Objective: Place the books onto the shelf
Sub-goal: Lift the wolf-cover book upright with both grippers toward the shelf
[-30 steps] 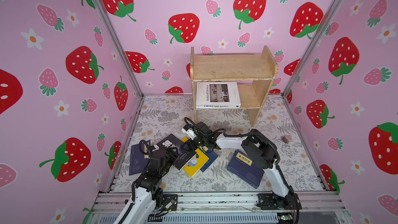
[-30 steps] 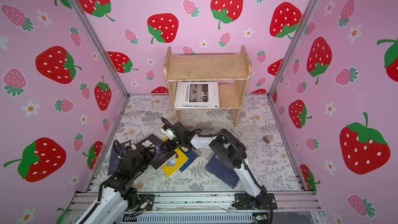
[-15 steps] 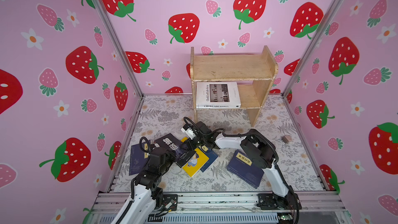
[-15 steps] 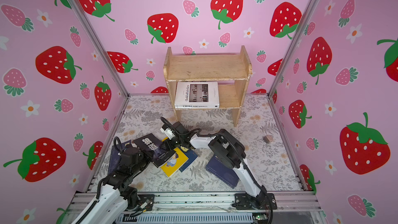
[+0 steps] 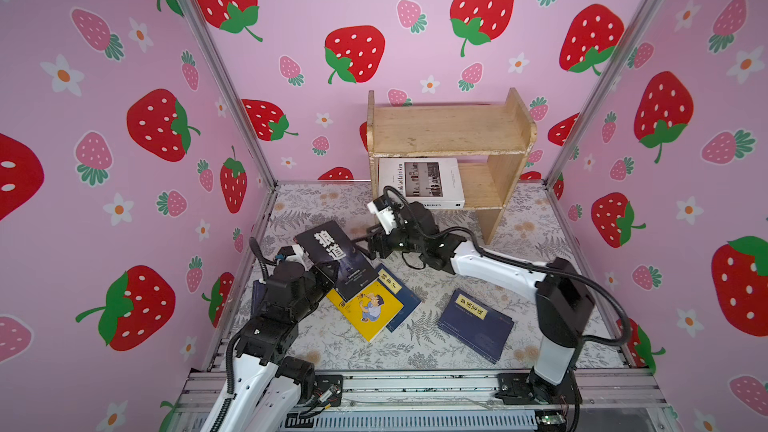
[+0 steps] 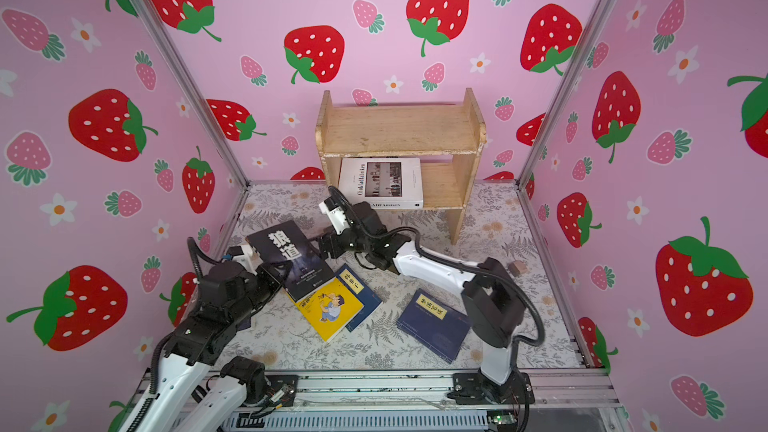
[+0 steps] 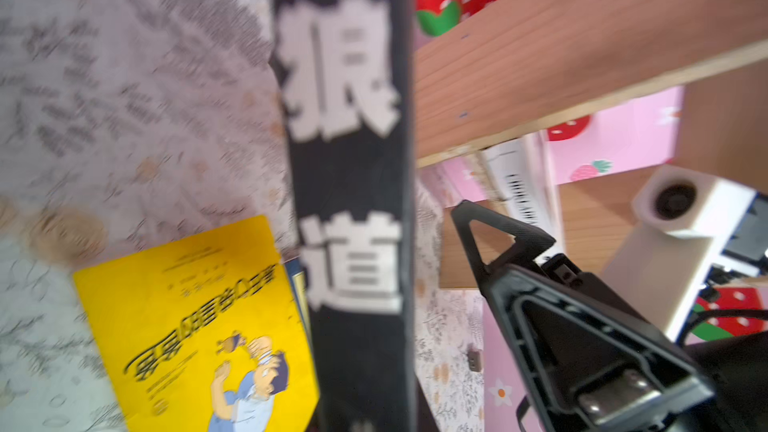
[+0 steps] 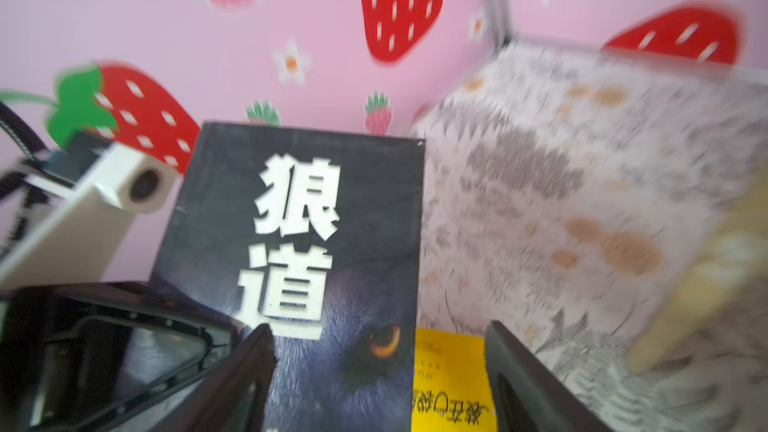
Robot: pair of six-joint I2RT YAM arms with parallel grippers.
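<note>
Left claw (image 5: pixel 329 273) pinches one edge of the dark wolf book (image 5: pixel 332 253), which sits tilted above the yellow book (image 5: pixel 365 309). Right claw (image 8: pixel 380 326) stands spread just beside that book's opposite edge. Shelf (image 5: pixel 449 130) stands beyond the right claw, with the white book (image 5: pixel 419 180) on its lower tier.

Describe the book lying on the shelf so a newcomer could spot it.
Find the wooden shelf against the back wall. On its lower board, at the left, lies a thick book. It alone is white, with a grey photo on the cover.
</note>
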